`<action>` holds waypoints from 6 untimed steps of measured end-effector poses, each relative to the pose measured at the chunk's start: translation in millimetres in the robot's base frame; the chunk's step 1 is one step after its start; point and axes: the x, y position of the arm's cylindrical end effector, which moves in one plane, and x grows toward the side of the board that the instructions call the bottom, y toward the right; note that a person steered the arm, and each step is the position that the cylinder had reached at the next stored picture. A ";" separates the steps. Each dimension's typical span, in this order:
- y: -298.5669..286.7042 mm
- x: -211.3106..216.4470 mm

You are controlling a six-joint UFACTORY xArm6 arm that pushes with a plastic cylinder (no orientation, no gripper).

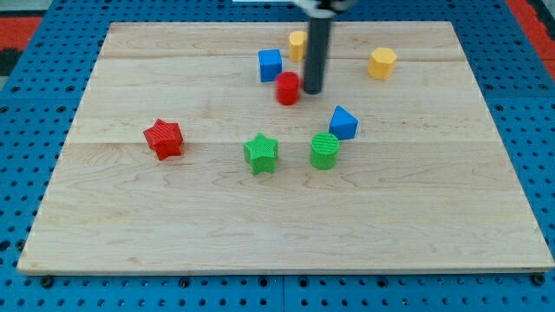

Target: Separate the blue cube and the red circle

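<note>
The blue cube (270, 65) sits near the view's top centre of the wooden board (173, 225). The red circle (288, 88) stands just below and right of it, no gap showing between them. My tip (312, 91) is down on the board right beside the red circle's right side, touching or nearly touching it. The rod rises straight up out of the view's top.
A yellow block (297, 43) stands partly behind the rod, above the blue cube. A yellow hexagon (382, 63) is at the top right. A second blue block (343, 123), a green cylinder (325, 151), a green star (261, 153) and a red star (163, 139) lie lower.
</note>
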 end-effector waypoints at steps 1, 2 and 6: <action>-71.8 42.7; -43.1 10.5; -71.2 -62.9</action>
